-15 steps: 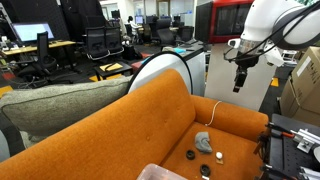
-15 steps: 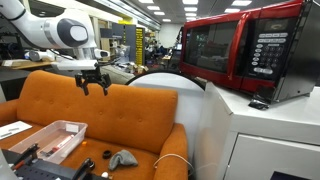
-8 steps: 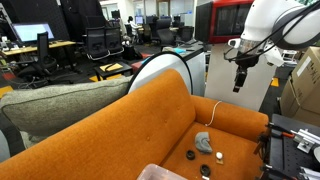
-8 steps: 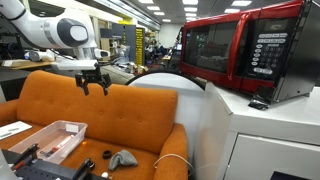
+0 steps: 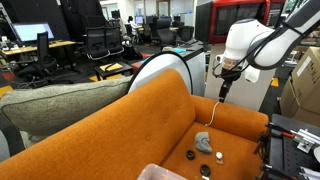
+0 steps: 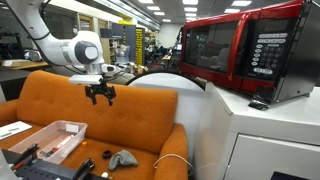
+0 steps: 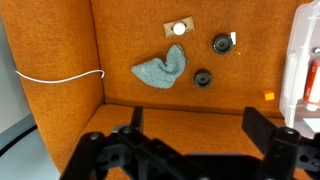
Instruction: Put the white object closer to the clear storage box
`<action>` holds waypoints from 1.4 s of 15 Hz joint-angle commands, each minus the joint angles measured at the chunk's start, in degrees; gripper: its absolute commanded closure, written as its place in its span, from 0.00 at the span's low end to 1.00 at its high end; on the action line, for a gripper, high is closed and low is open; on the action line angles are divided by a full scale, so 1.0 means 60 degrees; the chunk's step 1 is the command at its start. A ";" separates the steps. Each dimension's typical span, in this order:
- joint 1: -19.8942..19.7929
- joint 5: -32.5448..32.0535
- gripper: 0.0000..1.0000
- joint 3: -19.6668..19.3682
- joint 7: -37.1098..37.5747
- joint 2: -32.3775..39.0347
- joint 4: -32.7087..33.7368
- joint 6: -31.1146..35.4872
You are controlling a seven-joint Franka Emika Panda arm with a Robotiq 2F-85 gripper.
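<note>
The white object (image 7: 180, 27) is a small round piece on a tan tag. It lies on the orange sofa seat (image 7: 120, 30), and it also shows as a small white dot in an exterior view (image 5: 219, 156). The clear storage box (image 6: 50, 140) sits on the seat; its edge shows at the right of the wrist view (image 7: 308, 70) and at the bottom of an exterior view (image 5: 160, 172). My gripper (image 7: 195, 135) is open and empty. It hangs high above the sofa seat in both exterior views (image 5: 223, 90) (image 6: 100, 96), well away from the white object.
A crumpled grey cloth (image 7: 160, 70) and two black round pieces (image 7: 221, 42) (image 7: 203, 78) lie near the white object. A white cable (image 7: 60, 75) runs over the sofa arm. A red microwave (image 6: 240, 55) stands on a white cabinet beside the sofa.
The arm has come lower over the sofa, bringing the gripper closer to the seat. The objects on the seat have not moved.
</note>
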 commanded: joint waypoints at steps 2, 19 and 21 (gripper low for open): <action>-0.0223 0.0068 0.00 -0.0111 0.0919 0.2447 0.1484 0.0447; -0.0094 0.0226 0.00 -0.0196 0.0706 0.2437 0.1394 0.0335; -0.0053 0.0079 0.00 -0.0289 0.0957 0.2646 0.1501 0.0332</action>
